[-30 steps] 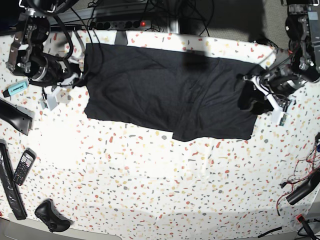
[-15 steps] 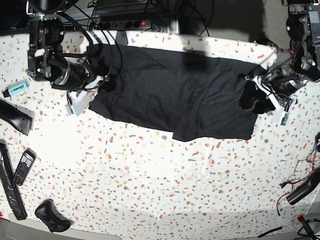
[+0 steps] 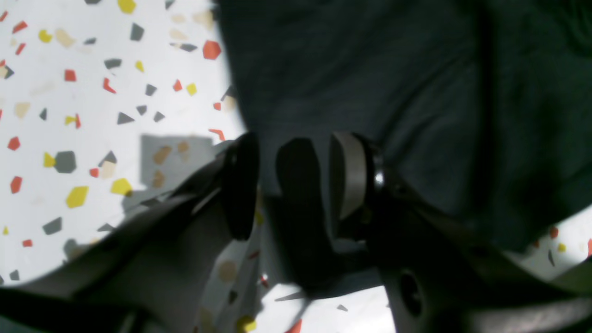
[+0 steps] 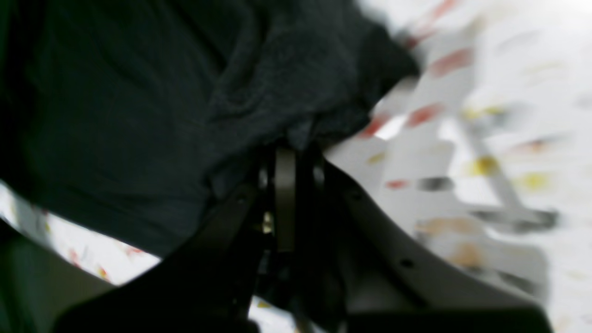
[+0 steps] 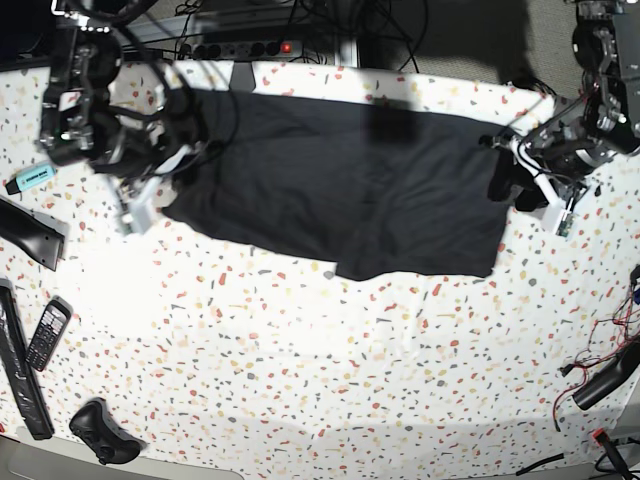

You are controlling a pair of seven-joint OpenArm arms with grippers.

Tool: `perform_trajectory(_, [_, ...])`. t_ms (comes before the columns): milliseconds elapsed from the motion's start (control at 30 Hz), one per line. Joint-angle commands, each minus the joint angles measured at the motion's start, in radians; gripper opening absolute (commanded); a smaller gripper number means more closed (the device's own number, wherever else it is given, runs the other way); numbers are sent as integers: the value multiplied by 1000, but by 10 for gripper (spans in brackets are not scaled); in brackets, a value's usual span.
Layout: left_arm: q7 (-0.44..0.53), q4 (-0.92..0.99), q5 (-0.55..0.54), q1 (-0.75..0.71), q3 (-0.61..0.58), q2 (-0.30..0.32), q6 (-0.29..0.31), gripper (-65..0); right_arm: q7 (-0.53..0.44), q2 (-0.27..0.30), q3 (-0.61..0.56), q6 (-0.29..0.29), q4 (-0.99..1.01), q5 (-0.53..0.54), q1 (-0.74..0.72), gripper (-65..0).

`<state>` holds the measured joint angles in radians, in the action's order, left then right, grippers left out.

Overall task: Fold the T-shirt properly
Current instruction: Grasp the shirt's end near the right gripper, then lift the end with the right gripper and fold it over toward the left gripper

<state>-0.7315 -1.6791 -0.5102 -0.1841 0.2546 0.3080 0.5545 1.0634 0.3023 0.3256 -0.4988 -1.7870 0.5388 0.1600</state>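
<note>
The table (image 5: pixel 300 390) was white, speckled with red, yellow and grey flecks, and it ran the whole width of the base view. At its far left edge lay a teal marker (image 5: pixel 31 178), a long dark bar (image 5: pixel 27 232) below it, then a black keypad phone (image 5: pixel 46 334) and a black game controller (image 5: pixel 100 432) near the front corner. Just right of those, my right fingers (image 4: pixel 286 152) were clenched on a bunched edge of the T-shirt (image 5: pixel 340 185); in the right wrist view the jaws sat nearly together with dark cloth gathered at their tips, though that picture was blurred. A black power strip (image 5: pixel 245 46) with a red switch lay behind the table, above the shirt. The T-shirt itself spread black and plain across the upper middle of the table, its front edge dipping lowest near the centre. At its right end my left fingers (image 3: pixel 296 185) stood parted, with nothing between them, the shirt lying below their tips. Far right, near the front edge, lay red and black wires (image 5: pixel 612 340).
</note>
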Motion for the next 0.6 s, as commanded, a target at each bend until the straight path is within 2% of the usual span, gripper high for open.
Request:
perform_trajectory(0, [28, -18, -14, 6, 6, 11, 4, -408, -1, 11, 12, -2, -52, 32, -13, -650])
perform_trajectory(133, [28, -18, -13, -10, 6, 12, 4, -409, 44, 5, 13, -2, -171, 134, -13, -650])
perform_trajectory(200, [27, -18, -13, -19, 6, 11, 4, -409, 40, -17, 13, -2, -211, 179, -13, -650])
perform_trajectory(300, [24, -17, -13, -32, 6, 11, 4, -409, 12, -85, 2, -3, -242, 218, -15, -650])
perform_trajectory(400, [26, -17, -13, -47, 6, 11, 4, -409, 6, -161, -62, -3, -257, 223, -42, -650])
perform_trajectory(567, [28, -17, -9, -62, 6, 11, 4, -409, -9, -296, -248, -2, -257, 111, -114, -650])
